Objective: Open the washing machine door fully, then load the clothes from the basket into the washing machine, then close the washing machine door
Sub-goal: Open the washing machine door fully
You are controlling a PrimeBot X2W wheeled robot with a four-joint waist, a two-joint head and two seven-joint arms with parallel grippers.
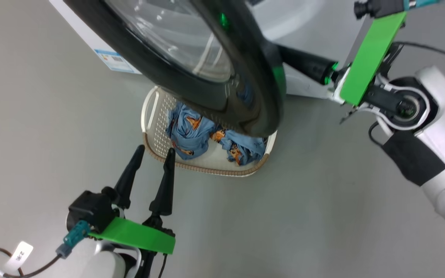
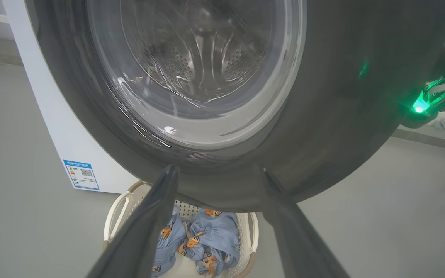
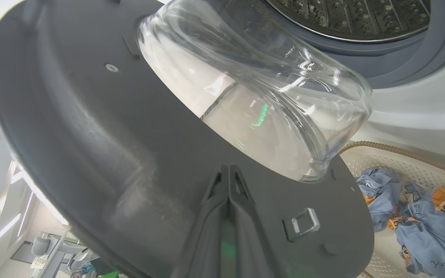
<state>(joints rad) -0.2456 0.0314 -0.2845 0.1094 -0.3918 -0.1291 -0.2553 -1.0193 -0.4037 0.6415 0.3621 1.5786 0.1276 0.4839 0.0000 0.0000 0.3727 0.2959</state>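
1. Left pincer (image 1: 156,150) at 7 o'clock in the head view: released, long dark fingers spread wide, nothing between them.
2. Just past its tips, toward 1 o'clock, small cream-white perforated plastic basket (image 1: 207,170) with a brown woven-look rim, standing on the grey floor (image 1: 303,212).
3. Inside it, two crumpled light-blue clothes (image 1: 189,133) printed with orange-brown cartoon faces, side by side.
4. Right pincer (image 3: 229,166): clenched on nothing, tips at the dark inner face of the large round black-rimmed washing machine door (image 3: 91,135), at 6 o'clock below its bulging clear glass window (image 3: 269,100); contact not clear.
5. Door standing partly open at 12 o'clock in the head view, overhanging the basket's far side.
6. Behind, big white front-loading washing machine (image 1: 87,34), with a perforated steel drum (image 3: 354,19) and a small blue label sticker (image 1: 116,61).
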